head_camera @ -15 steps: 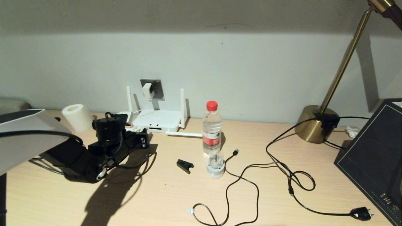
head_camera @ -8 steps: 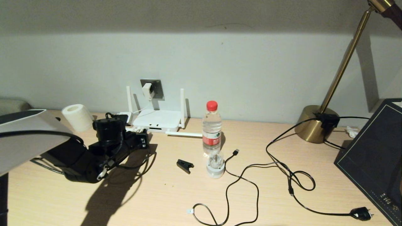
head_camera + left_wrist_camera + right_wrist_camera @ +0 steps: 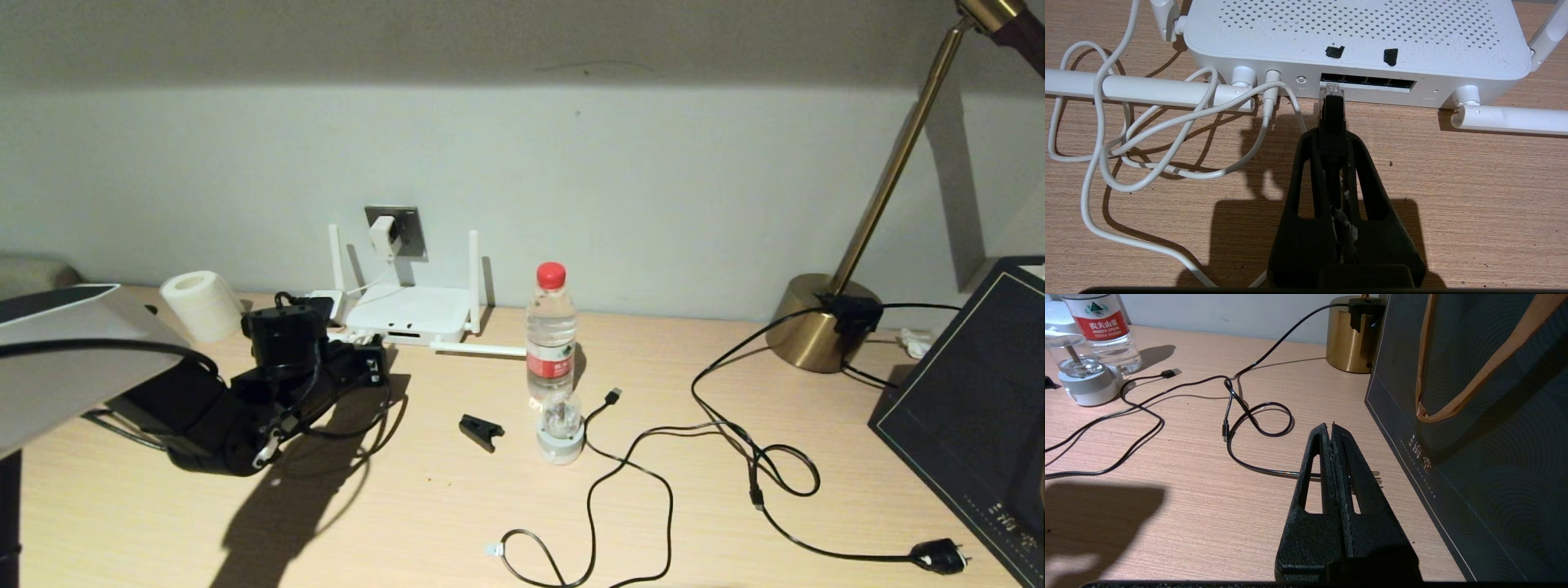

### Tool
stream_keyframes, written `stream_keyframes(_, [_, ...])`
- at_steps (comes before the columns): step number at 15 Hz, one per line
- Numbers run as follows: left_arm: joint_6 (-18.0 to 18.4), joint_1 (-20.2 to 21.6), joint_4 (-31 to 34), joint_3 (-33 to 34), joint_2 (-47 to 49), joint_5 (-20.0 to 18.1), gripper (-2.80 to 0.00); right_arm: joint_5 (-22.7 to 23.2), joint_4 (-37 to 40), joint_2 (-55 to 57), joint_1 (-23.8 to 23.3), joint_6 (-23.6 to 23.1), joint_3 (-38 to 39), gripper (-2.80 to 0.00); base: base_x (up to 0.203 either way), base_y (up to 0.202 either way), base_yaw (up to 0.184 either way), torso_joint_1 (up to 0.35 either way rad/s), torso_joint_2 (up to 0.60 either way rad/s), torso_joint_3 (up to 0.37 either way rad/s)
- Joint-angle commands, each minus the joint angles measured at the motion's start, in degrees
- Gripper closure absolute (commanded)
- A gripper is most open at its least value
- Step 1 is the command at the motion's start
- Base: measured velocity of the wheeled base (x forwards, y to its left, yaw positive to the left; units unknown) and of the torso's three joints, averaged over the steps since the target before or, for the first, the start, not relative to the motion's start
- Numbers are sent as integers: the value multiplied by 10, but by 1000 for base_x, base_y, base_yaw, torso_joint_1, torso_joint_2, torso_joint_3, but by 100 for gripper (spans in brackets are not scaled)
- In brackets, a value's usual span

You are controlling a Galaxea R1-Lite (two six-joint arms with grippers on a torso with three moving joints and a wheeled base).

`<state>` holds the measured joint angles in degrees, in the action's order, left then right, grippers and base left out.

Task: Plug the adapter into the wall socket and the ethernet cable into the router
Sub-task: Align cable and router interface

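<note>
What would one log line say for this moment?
left gripper: shut on ethernet cable, at router port | right gripper: shut, idle | adapter: in wall socket

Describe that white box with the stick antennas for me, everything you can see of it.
The router is a flat white plastic box with a dotted vent top, lying on the wooden desk against the wall. Two antennas stand upright, two lie flat. White cords plug into its edge. The left gripper holds the ethernet cable with its clear clip at the dark port row.

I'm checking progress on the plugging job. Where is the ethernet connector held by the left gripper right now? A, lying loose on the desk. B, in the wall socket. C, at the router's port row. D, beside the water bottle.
C: the left gripper holds the ethernet cable with its clear tip at the router port row.
</note>
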<state>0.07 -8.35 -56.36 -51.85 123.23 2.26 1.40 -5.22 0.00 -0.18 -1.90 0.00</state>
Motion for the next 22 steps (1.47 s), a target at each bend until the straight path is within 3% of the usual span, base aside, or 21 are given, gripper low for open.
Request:
stream_keyframes(1, [0,-1,-3,-1,-1,0,0,0,-1,1,0,0,20,0,0,0,0,0,0,0])
stream_keyframes(22, [0,-2,0,-35,27,0,0,0,-1,1,0,0,20,0,0,0,0,0,0,0])
